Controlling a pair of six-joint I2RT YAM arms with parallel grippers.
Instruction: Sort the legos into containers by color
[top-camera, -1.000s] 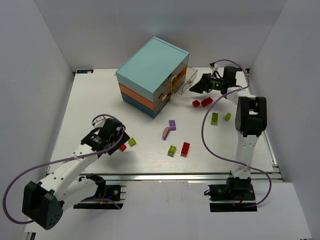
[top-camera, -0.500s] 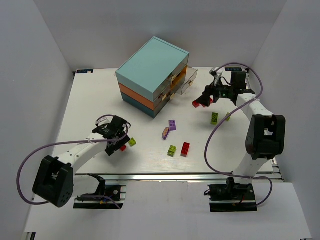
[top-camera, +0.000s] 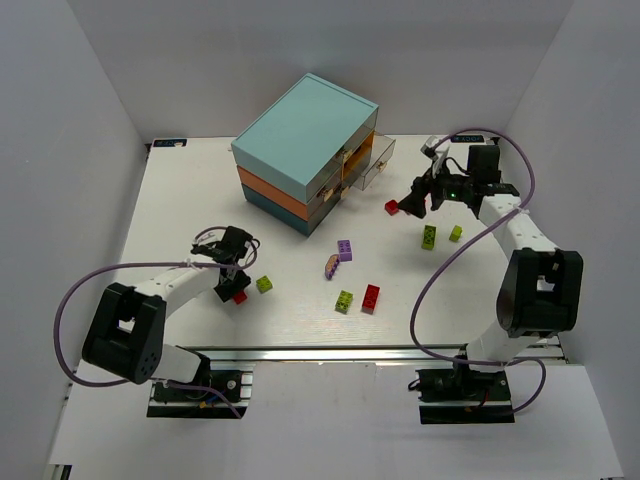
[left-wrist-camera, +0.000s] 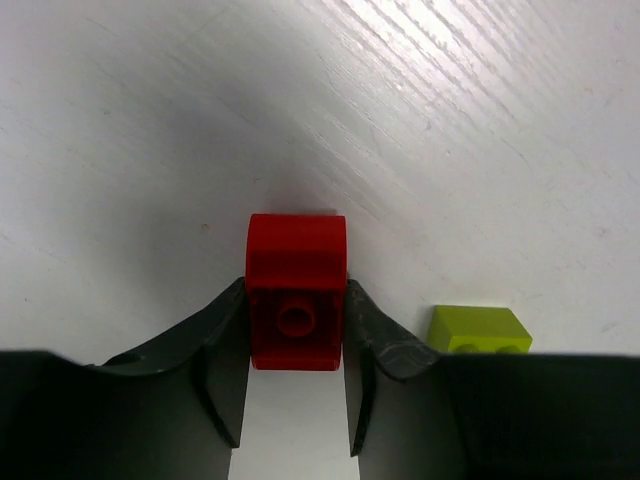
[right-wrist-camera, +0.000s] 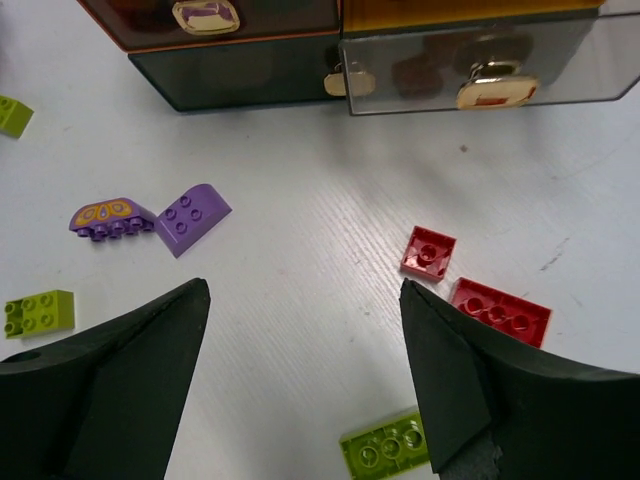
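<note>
Near the left front of the white table (top-camera: 180, 200), the left claw (left-wrist-camera: 295, 312) had closed on a red brick (left-wrist-camera: 296, 275). Its two fingers pressed the brick's flat side walls, and the brick sat low on the table top. A yellow-green brick (left-wrist-camera: 480, 330) lay just to its right, apart from it.

The piece looked light, hard and glossy, so it would likely not crush but could squirt out of a skewed pinch. The straight parallel sides seemed the place to hold it, not the rounded far end or the hollow underside with its single tube.

Far right, the right claw (right-wrist-camera: 300, 300) hung spread wide with nothing in it, above a square red brick (right-wrist-camera: 428, 253) and a longer red brick (right-wrist-camera: 500, 312). Beyond them, the chest (top-camera: 300, 130) had its clear drawer (right-wrist-camera: 470, 60) pulled out.
</note>
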